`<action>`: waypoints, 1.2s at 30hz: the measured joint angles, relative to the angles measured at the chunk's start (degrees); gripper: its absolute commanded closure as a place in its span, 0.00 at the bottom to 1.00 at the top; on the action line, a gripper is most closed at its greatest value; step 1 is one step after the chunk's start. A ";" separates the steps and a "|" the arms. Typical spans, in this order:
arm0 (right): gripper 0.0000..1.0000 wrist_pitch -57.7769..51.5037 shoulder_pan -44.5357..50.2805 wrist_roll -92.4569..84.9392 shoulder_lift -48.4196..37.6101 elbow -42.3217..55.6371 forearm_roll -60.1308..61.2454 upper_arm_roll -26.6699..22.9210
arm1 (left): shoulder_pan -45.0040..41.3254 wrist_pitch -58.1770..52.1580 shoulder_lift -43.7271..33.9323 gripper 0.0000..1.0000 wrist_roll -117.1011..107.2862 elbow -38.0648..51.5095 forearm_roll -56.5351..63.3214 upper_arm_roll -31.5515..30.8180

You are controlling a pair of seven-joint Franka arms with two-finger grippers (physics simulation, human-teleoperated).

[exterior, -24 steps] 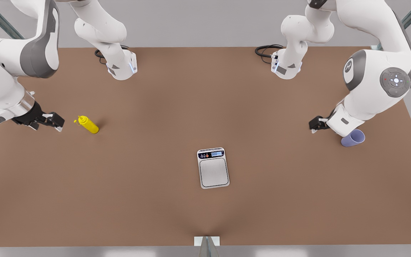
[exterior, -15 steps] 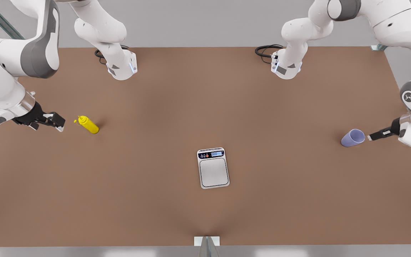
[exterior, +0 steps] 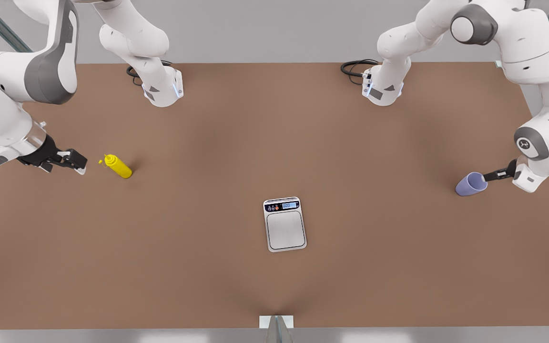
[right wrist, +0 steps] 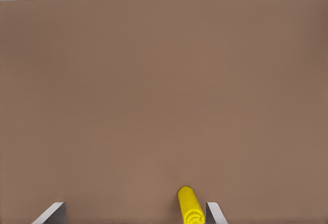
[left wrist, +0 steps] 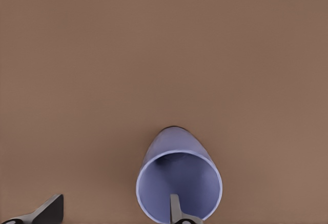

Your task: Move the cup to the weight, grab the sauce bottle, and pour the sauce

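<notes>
Left gripper (exterior: 488, 177) nearer cup (exterior: 471, 184) (open)

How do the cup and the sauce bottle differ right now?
The cup is lavender-blue, wide and open-mouthed; the sauce bottle is bright yellow, slimmer, ending in a pointed nozzle. The left end effector has one finger inside the cup's mouth; the right end effector is short of the bottle. Both stand on the table.
</notes>
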 measured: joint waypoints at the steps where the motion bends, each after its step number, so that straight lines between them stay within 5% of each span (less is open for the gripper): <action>1: 0.00 0.00 0.04 0.00 0.00 0.00 0.01 0.00 | 0.33 0.24 0.79 0.00 0.00 0.00 0.01 0.00; 8: 0.00 -0.44 -0.07 0.00 0.01 0.06 0.09 -0.04 | 0.43 2.61 4.25 0.00 -0.05 -0.09 -0.31 0.00; 9: 0.00 -0.44 -0.05 0.00 0.01 0.09 0.09 -0.08 | 0.43 4.41 4.36 0.13 -0.56 -1.21 -0.51 -0.08; 10: 0.00 -0.44 -0.07 0.00 0.01 0.09 0.09 -0.09 | 0.43 5.11 4.44 0.51 -0.61 -1.70 -0.96 -0.08; 12: 0.00 -0.44 -0.13 0.00 0.01 0.08 0.09 -0.09 | 0.43 5.19 4.36 0.79 -0.86 -1.76 -1.82 -0.09; 29: 0.00 -0.80 -0.19 -0.09 0.18 0.31 0.18 -0.09 | 0.35 2.51 3.57 0.79 -2.01 -1.32 -1.89 -2.77; 36: 0.00 -0.87 -0.24 0.35 0.40 0.22 4.49 -0.87 | -12.04 -1.33 -1.47 0.79 -24.19 4.19 1.05 -10.61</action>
